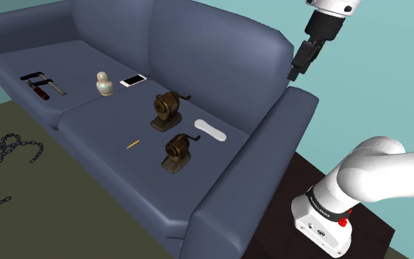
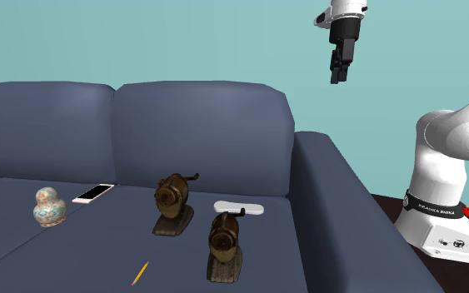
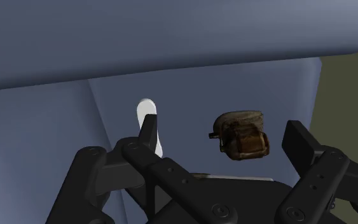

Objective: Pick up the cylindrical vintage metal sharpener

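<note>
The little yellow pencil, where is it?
The pencil lies on the sofa seat; in the shoulder view it is just left of the nearer brown sharpener and in front of the farther brown sharpener.

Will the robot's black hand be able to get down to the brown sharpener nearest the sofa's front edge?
Probably yes. The gripper hangs open, high up by the sofa's armrest, and nothing covers that sharpener; the second sharpener and the white object lie apart from it.

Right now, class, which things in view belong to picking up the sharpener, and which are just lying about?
Job: open end effector; rear sharpener, front sharpener (target unclear).
Lying about: clamp, figurine, phone, pencil, white strip, chain.
</note>
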Robot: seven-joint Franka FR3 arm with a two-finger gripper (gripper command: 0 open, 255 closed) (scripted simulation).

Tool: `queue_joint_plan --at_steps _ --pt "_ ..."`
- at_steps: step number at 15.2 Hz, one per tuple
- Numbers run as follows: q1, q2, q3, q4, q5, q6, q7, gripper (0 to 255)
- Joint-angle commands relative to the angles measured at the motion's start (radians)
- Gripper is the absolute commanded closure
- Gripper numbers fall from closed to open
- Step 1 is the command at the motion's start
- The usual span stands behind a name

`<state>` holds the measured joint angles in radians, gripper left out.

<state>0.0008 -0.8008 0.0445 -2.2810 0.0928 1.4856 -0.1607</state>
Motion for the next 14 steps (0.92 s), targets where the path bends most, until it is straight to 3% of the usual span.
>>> queue_joint_plan --at_steps 1,14 --pt "0.000 0.000 0.000 0.000 0.000 0.000 0.000 0" --pt "0.033 0.276 0.116 -0.162 0.009 0.442 0.017 0"
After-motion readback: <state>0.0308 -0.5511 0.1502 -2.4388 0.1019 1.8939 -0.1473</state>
